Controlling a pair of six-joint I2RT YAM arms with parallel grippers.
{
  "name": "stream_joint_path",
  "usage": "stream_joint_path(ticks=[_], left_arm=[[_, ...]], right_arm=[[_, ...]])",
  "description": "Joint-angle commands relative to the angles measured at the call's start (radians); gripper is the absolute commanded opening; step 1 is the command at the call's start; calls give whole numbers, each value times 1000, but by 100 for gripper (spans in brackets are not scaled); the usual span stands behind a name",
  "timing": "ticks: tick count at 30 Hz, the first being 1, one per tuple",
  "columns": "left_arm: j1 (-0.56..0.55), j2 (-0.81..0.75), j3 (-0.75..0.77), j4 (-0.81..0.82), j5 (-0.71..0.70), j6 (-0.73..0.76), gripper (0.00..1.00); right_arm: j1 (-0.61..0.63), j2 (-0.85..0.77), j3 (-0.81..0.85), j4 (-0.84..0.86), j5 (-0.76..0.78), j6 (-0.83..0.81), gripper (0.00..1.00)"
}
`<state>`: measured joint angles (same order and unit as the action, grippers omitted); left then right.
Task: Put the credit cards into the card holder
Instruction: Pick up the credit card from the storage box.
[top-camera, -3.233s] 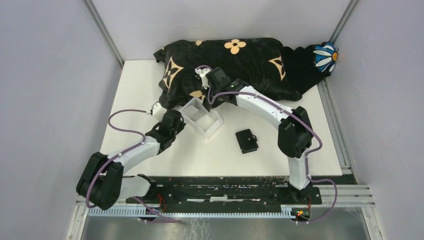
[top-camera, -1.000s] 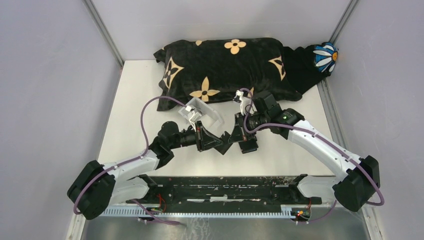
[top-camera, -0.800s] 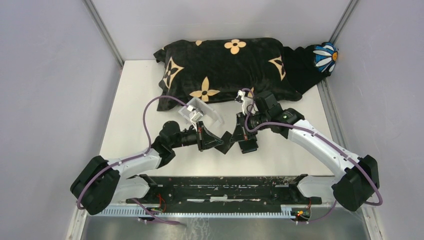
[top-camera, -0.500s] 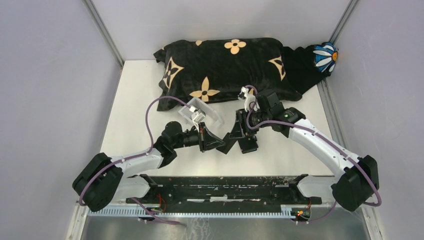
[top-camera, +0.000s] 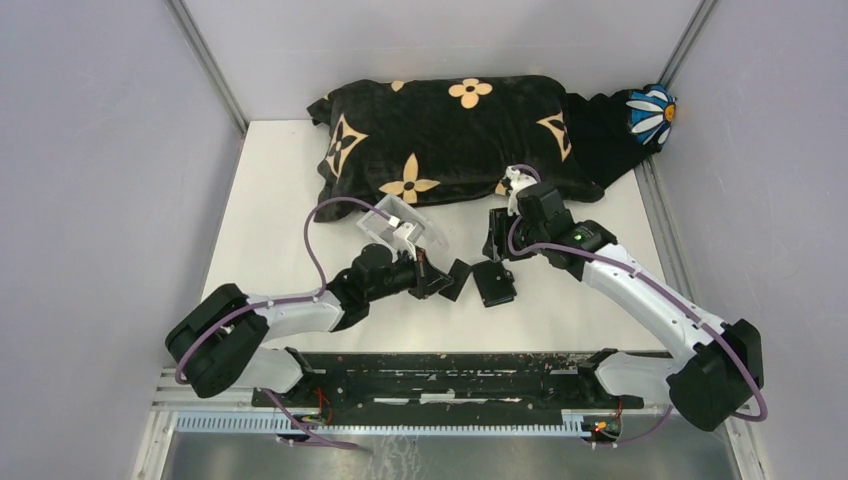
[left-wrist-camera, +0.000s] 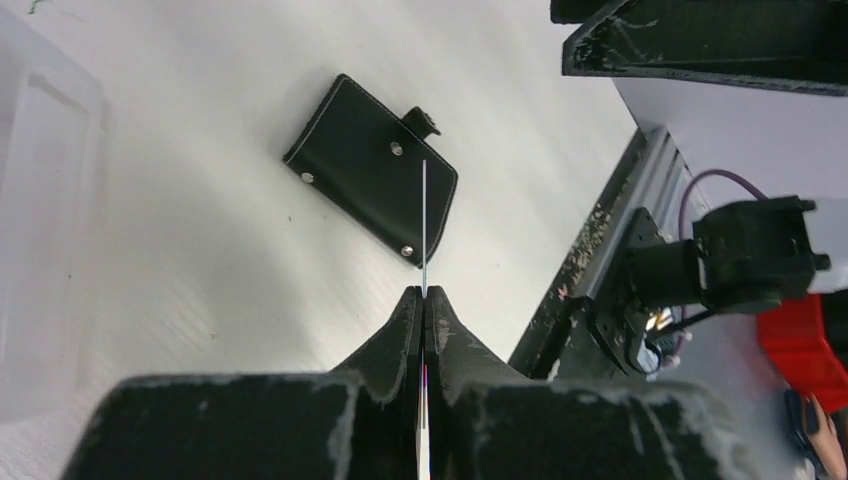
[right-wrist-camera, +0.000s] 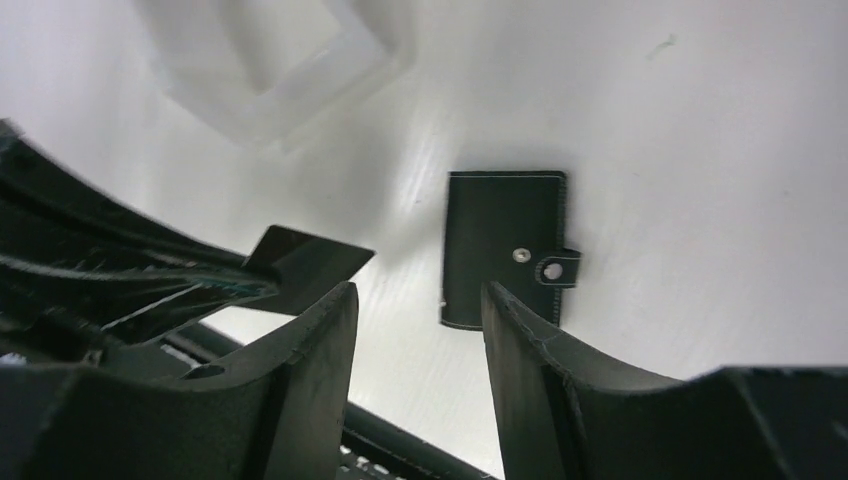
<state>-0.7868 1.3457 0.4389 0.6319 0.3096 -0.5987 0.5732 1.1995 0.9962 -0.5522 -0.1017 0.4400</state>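
Finds the left gripper (top-camera: 441, 283) pressed fully together on one of the credit cards (top-camera: 458, 280), a thin, rigid, dark rectangle showing edge-on as a pale hairline in the left wrist view, just left of the card holder (top-camera: 493, 283) at centre frame. Notes the card holder as a small black leather-like wallet with stitched edges, metal studs and a snap tab, lying shut and flat on the smooth white table (top-camera: 280, 200). Records the right gripper (top-camera: 497, 248) part open with nothing between its fingers, just above the card holder, plus a clear acrylic box (top-camera: 395, 228) up-left of centre, contents not discernible.
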Motion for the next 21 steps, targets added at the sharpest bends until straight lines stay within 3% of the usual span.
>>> stream_joint_path(ticks=[1,10,21], left_arm=[[-51,30,58,-13,-216,-62,3],[-66,75,59,36,-343,-202,3],[-65,87,49,137,-287,-358,3]], right_arm=[[-2,36,-36,-6,193,3,55],[-2,8,-176,174,33,103,55],[-8,-42,-340,514,-152,264,57]])
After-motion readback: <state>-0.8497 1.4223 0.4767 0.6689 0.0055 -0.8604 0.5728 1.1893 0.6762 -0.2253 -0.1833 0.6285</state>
